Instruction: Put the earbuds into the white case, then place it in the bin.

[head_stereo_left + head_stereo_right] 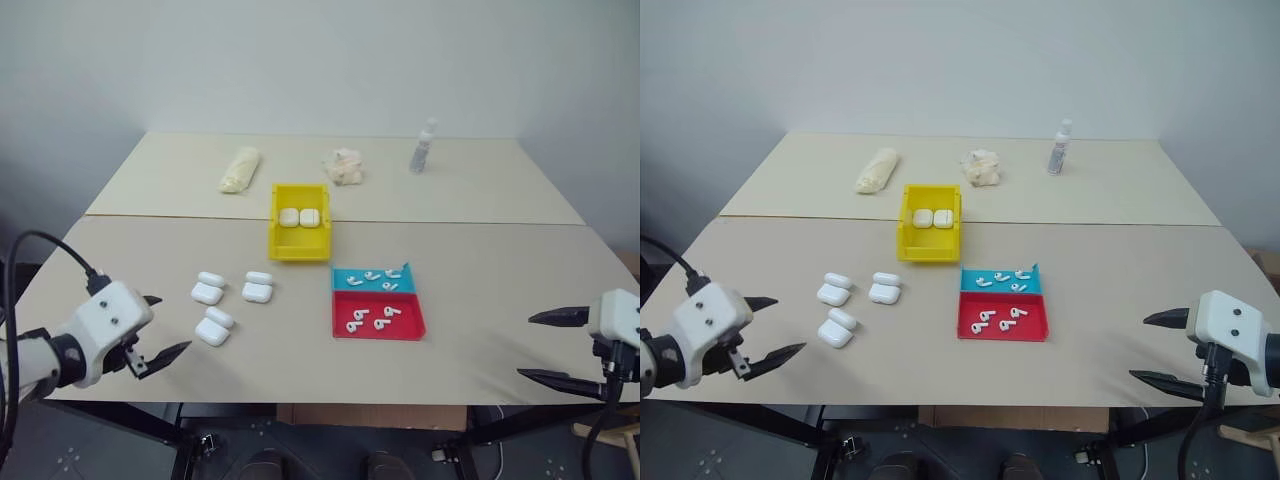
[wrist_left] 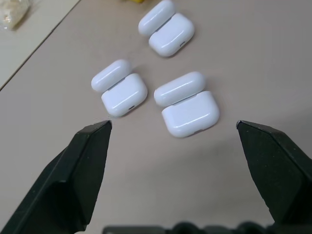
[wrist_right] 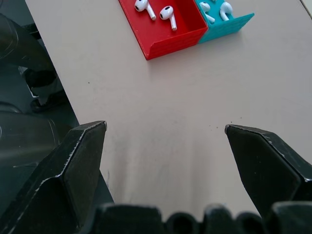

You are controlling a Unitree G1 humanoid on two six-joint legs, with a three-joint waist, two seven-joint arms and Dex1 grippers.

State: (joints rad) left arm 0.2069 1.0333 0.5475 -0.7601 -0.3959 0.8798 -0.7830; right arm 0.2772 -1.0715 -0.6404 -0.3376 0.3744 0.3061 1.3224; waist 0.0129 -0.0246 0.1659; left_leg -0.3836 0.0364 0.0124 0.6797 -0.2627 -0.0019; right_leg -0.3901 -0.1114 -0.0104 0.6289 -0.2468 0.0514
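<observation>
Nearest the camera: left gripper (image 1: 160,325) at the near-left edge of the counter (image 1: 480,300), fingers spread wide, empty; right gripper (image 1: 548,346) at the near-right edge, fingers likewise wide apart, empty. Both hang well above the counter surface, touching nothing.

Centre-left, just ahead of the left gripper: three white cases w/ lids hinged open, lying on the counter. Nearest case (image 1: 214,327); left case (image 1: 208,288) beyond it; right case (image 1: 258,287) beside that one. All three apart from each other, none touching. Left wrist view shows all three ahead of its fingertips.

Centre-right: red tray (image 1: 412,331) holding several earbuds (image 1: 358,321); blue tray (image 1: 340,277) touching its far side, also w/ several earbuds (image 1: 372,275). Right wrist view shows the near wall of the red tray well ahead of the right gripper.

Centre, beyond the cases: yellow bin (image 1: 298,250), open top, w/ two closed cases (image 1: 300,216) side by side inside, at its far end.

Far half of the counter: yellow cloth roll (image 1: 240,169) at left, crumpled wad (image 1: 344,166) at centre, small spray bottle (image 1: 423,147) upright at right, all well apart.
</observation>
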